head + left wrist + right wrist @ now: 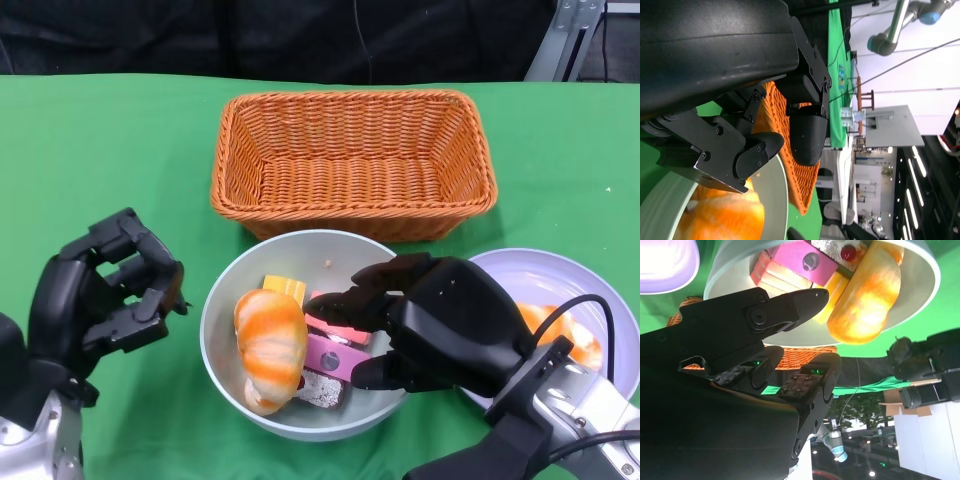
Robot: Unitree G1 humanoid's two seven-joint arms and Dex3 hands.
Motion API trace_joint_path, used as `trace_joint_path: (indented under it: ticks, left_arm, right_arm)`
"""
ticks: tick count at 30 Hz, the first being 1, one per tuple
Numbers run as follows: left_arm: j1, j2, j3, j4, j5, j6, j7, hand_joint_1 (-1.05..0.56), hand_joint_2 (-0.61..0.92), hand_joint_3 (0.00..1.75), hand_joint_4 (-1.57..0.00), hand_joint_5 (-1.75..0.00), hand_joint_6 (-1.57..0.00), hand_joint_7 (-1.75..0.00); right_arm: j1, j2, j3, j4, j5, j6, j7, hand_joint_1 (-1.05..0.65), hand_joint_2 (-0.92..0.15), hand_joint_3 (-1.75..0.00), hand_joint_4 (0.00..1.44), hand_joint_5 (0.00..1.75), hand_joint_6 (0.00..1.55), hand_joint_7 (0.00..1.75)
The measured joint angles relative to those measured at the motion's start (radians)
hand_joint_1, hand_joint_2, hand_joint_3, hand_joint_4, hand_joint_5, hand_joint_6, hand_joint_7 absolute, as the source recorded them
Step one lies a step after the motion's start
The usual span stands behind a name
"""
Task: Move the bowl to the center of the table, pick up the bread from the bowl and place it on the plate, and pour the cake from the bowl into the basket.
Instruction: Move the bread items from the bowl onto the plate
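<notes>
Right hand (420,320) reaches in over the near right rim of the bowl (225,300), its fingers (345,300) spread above the cake pieces (335,355) and holding nothing. Left hand (110,295) hovers just outside the bowl's left edge, fingers curled nearly shut around nothing, with bare green table (100,160) beside and beyond it. Inside the bowl, the bread (268,345) lies along the left side, touching the pink and yellow cake slices. Just right of the bowl sits the plate (560,280), partly hidden by the right arm, with another orange bread on it. Beyond the bowl, almost touching its far rim, stands the wicker basket (355,165).
</notes>
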Motion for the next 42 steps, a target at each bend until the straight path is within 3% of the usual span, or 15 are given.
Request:
trace_joint_path:
  ticks: [6,16,23,29,35,37,38,42]
  left_arm:
    - [-0.033,0.018,0.023,0.04,-0.001,-0.001,0.009,0.0,0.63,0.98,-0.74,-1.74,-0.76,-1.51]
    - [-0.051,0.021,0.044,0.077,0.002,-0.001,0.045,0.03,0.6,1.0,-0.78,-1.66,-0.78,-1.48]
    - [-0.071,0.022,0.053,0.137,0.003,-0.006,0.059,0.03,0.59,0.99,-0.73,-1.73,-0.83,-1.35]
    - [-0.085,0.024,0.055,0.196,0.017,-0.041,0.068,-0.01,0.57,0.97,-0.69,-1.75,-0.8,-1.41]
    - [-0.102,0.026,0.055,0.233,0.018,-0.072,0.063,-0.02,0.62,0.86,-0.72,-1.71,-0.75,-1.5]
    - [-0.102,0.027,0.053,0.234,0.038,-0.073,0.081,-0.04,0.84,0.41,-0.73,-1.73,-0.73,-1.53]
    - [-0.102,0.027,0.051,0.233,0.045,-0.073,0.091,-0.05,0.88,0.32,-0.74,-1.74,-0.73,-1.53]
    - [-0.102,0.026,0.054,0.221,0.041,-0.059,0.107,-0.07,0.92,0.22,-0.78,-1.75,-0.73,-1.56]
  right_arm:
    - [-0.033,0.013,0.016,0.036,-0.006,-0.024,-0.016,-0.78,-0.92,-0.05,0.7,0.0,0.67,0.0]
    - [-0.073,0.032,0.041,0.101,-0.022,-0.05,-0.067,-0.78,-0.92,-0.04,0.69,0.0,0.65,0.0]
    - [-0.178,0.065,0.086,0.272,-0.067,-0.091,-0.19,-0.77,-0.92,-0.02,0.61,0.0,0.56,0.0]
    - [-0.247,0.083,0.131,0.403,-0.088,-0.128,-0.276,-0.78,-0.92,-0.01,0.56,0.0,0.53,0.0]
    - [-0.311,0.11,0.174,0.52,-0.105,-0.159,-0.364,-0.79,-0.92,-0.02,0.56,0.0,0.55,0.01]
    - [-0.33,0.119,0.187,0.552,-0.103,-0.173,-0.374,-0.8,-0.92,-0.02,0.52,0.0,0.56,0.01]
    - [-0.337,0.125,0.191,0.568,-0.101,-0.183,-0.375,-0.8,-0.92,-0.02,0.51,0.0,0.56,0.01]
    - [-0.352,0.141,0.2,0.616,-0.095,-0.211,-0.389,-0.81,-0.92,-0.02,0.5,0.0,0.57,0.01]
